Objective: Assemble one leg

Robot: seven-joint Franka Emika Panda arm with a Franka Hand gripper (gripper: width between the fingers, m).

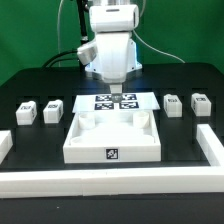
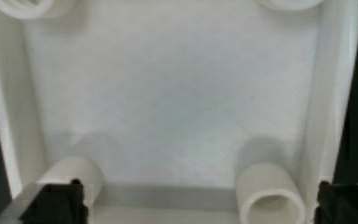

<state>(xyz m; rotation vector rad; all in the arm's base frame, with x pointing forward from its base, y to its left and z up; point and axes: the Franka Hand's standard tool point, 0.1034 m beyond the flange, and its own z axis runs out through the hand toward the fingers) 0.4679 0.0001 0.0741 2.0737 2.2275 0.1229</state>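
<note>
Several small white legs with marker tags stand on the black table: two at the exterior view's left [image 1: 27, 110] [image 1: 52, 110] and two at its right [image 1: 173, 104] [image 1: 199, 103]. The large white square tray [image 1: 75, 140] lies in the middle. My gripper [image 1: 112, 80] hangs above the tray's far part and holds nothing. In the wrist view the gripper [image 2: 197, 205] is open, with one dark fingertip [image 2: 60, 203] at each side, and looks down on the tray floor [image 2: 176, 100] and its round corner sockets [image 2: 266, 190]. No leg shows in the wrist view.
The marker board [image 1: 115, 102] lies just behind the tray, under the arm. A low white wall runs along the front [image 1: 110, 181], with end pieces at the exterior view's right [image 1: 212, 145] and left [image 1: 5, 145].
</note>
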